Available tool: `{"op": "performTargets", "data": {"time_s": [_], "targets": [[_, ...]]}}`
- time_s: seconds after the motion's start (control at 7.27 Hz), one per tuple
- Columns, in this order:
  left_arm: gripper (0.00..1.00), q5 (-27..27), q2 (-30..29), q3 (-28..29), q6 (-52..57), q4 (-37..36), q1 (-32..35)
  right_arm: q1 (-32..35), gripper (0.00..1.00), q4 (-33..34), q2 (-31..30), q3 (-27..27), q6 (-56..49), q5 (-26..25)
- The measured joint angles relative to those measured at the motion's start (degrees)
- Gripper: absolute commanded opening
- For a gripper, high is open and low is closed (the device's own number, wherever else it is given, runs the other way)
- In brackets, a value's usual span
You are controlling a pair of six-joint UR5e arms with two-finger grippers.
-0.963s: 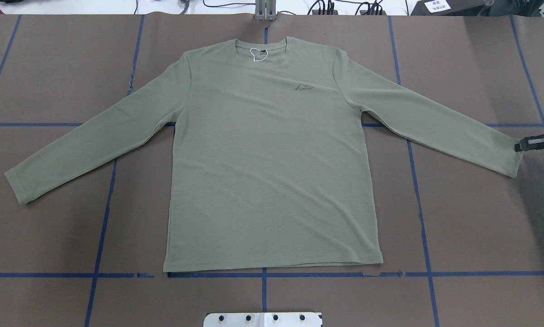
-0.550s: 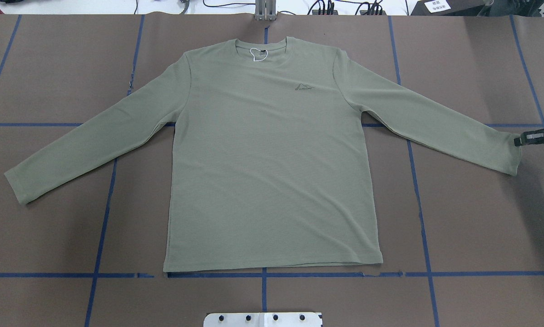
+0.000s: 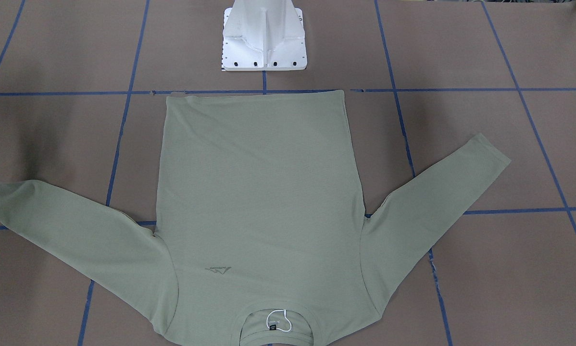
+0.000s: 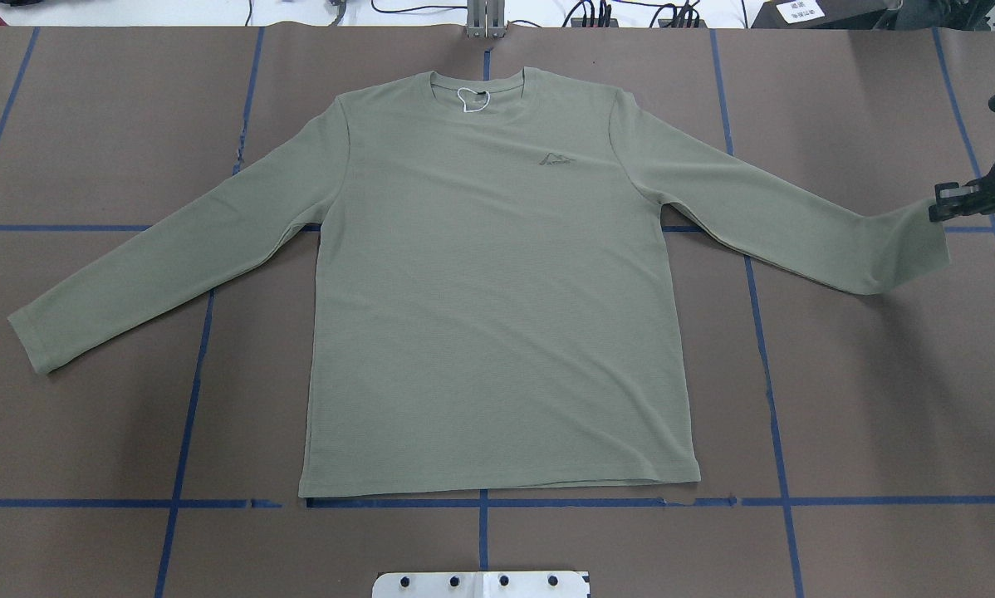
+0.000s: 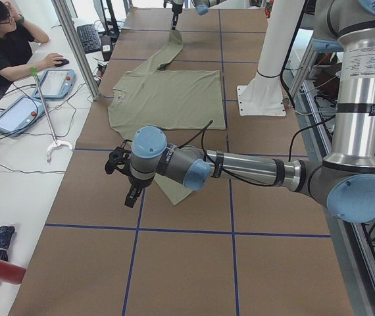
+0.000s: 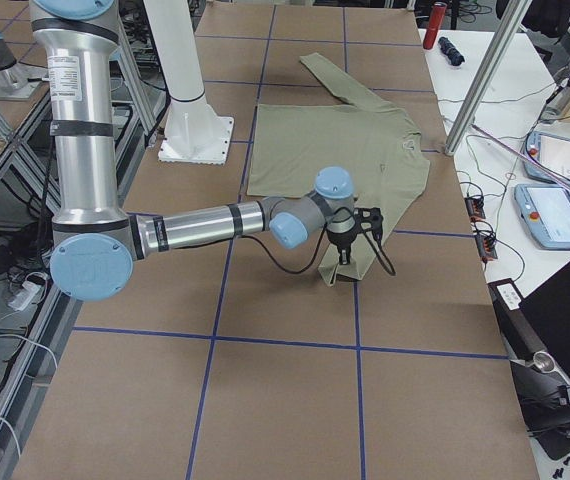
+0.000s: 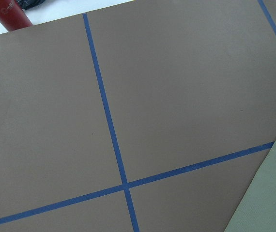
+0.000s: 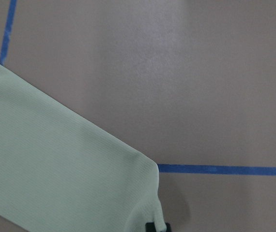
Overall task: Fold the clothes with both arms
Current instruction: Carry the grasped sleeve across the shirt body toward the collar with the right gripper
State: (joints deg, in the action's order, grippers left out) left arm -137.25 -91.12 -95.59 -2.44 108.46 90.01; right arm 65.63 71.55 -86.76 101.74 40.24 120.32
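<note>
The pale sage-green shirt (image 4: pixel 497 291) lies flat and face up, neck at the far edge and both sleeves spread. My right gripper (image 4: pixel 939 206) is shut on the right sleeve's cuff (image 4: pixel 913 249) and holds it raised off the table; it also shows in the exterior right view (image 6: pixel 343 255). Two black fingertips show at the cuff in the right wrist view. My left gripper (image 5: pixel 129 196) hovers beside the left sleeve's cuff (image 4: pixel 36 340), which lies flat. It shows only in the exterior left view, so I cannot tell whether it is open or shut.
The brown table cover carries a blue tape grid (image 4: pixel 481 502). The white pedestal base (image 4: pixel 481 584) stands at the near edge, by the shirt's hem. An operator (image 5: pixel 3 39) sits at a side desk with tablets. A red bottle (image 7: pixel 12 12) lies past the table's left end.
My right gripper has moved towards the table's far side with the right cuff, and the sleeve end has lifted and bent. The shirt's body and left sleeve have not moved.
</note>
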Motion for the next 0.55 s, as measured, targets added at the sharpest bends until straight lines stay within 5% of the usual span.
{"op": "performTargets", "data": {"time_s": [0.28, 0.55], "targets": [[1.0, -0.57, 0.05, 0.04, 0.06, -0.02, 0.0, -6.72, 0.0, 20.29, 11.61, 6.9, 10.38, -7.81], [1.0, -0.64, 0.06, 0.16, 0.07, -0.02, 0.01, -16.67, 0.0, 33.6, 28.51, 2.48, 23.01, -18.67]]}}
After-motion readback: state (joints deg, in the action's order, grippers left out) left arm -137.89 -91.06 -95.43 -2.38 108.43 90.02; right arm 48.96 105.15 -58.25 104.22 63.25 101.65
